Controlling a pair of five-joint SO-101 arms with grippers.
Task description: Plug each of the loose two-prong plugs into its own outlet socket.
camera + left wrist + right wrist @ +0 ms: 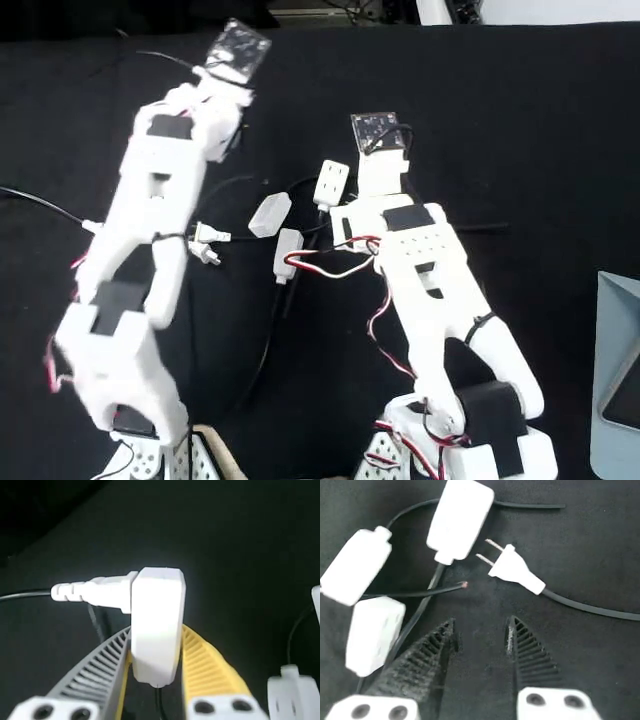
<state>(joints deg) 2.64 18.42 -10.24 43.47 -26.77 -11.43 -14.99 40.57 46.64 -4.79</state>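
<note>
Right wrist view shows the right gripper (481, 625) over the black table (590, 670), fingers spread with nothing between them. The loose plug (512, 567) lies just beyond the fingertips. Its long axis slants across the gripper's line, and its 2 prongs point at the nearest socket (460, 517), close by. The left gripper (156, 645) is clamped on a white block (157, 620) with a corded stub at its side, so the right arm looks like the free one for this plug.

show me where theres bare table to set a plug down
Bare black cloth lies between the right arm and the grey box. Between the arms it is crowded: sockets, a loose plug and cords.
</note>
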